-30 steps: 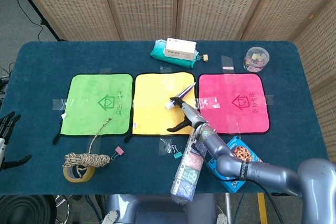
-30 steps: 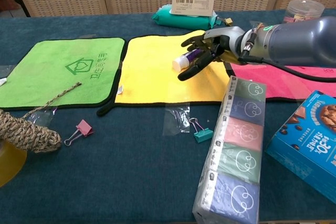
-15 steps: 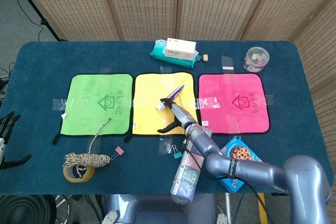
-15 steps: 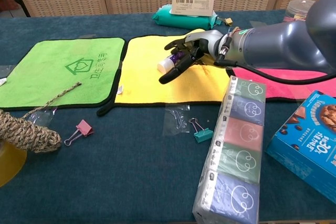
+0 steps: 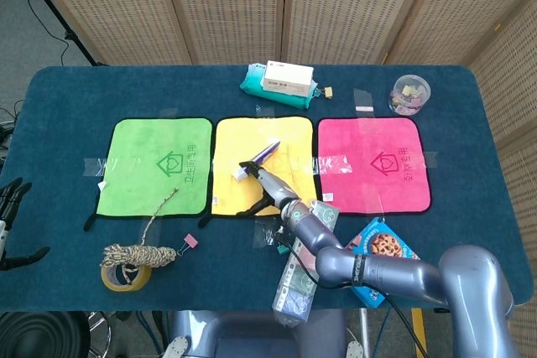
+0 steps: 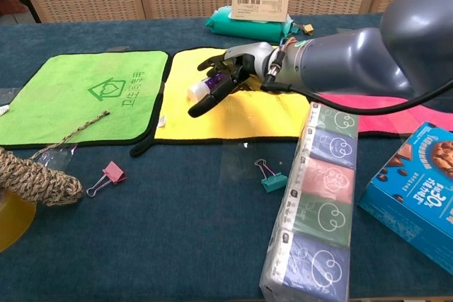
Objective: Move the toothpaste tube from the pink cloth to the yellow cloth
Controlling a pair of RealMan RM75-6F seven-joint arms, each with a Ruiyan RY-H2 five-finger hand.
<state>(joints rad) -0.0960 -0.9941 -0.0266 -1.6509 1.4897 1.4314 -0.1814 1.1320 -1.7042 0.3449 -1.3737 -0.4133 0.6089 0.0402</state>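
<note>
Holding 1 toothpaste tube (image 6: 204,88), right hand (image 6: 228,76) over 1 yellow cloth (image 6: 212,122).

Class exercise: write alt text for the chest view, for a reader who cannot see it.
The robot's right hand holds a purple toothpaste tube over the yellow cloth, between a green cloth and a pink cloth on a dark blue table. Tissue packs and binder clips lie nearer the camera.
</note>
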